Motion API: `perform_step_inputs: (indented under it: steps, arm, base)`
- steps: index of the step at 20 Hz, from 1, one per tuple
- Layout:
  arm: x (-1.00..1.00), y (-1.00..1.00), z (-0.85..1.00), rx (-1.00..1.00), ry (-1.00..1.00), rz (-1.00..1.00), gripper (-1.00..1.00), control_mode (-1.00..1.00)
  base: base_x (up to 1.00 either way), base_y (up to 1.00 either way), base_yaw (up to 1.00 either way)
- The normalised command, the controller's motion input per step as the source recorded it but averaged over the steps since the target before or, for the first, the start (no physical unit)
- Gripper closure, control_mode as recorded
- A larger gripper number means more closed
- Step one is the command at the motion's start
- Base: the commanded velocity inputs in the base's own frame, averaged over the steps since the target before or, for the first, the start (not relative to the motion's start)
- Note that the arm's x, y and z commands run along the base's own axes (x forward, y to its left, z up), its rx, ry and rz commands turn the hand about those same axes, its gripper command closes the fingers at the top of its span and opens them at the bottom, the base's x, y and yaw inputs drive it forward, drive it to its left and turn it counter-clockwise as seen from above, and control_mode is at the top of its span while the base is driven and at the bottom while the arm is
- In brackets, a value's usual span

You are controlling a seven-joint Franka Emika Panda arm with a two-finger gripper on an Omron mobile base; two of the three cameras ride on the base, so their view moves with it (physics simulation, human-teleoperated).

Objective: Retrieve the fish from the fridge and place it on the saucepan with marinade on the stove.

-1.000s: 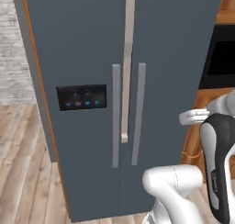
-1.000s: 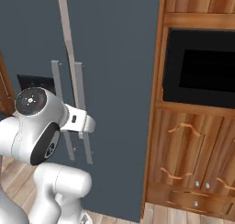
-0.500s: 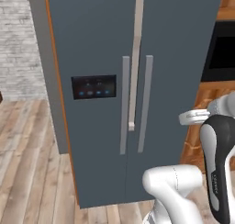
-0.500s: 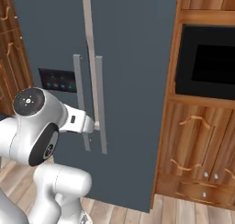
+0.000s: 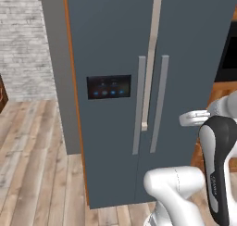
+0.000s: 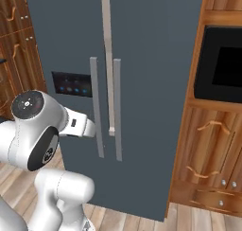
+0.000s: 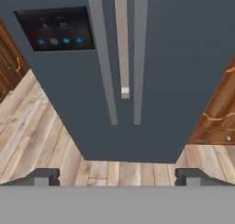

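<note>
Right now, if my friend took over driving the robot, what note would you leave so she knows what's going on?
Gripper: open, holding nothing, pointed at the fridge from a distance.
Tall dark blue-grey two-door fridge: both doors shut; long grey vertical handles side by side, black panel with blue lights on the left door.
Wooden cabinets with a black built-in oven stand right of the fridge.
Done: the robot faces the fridge.
Left: reach a handle, open the door, find and take the fish, carry it to the saucepan on the stove. None of those three can be seen from here.
</note>
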Motion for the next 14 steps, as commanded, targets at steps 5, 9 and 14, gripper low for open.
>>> perform_step_inputs:
  steps: [5,9,14]
  arm:
    - [0.0,0.0,0.0,0.0,0.0,0.0,-1.0,1.0]
    - [0.0,0.0,0.0,0.0,0.0,0.0,-1.0,1.0]
    - [0.0,0.0,0.0,0.0,0.0,0.0,-1.0,1.0]
  base:
    - [0.0,0.07,0.0]
    - [-0.54,0.0,0.0]
    - [-0.33,0.0,0.0]
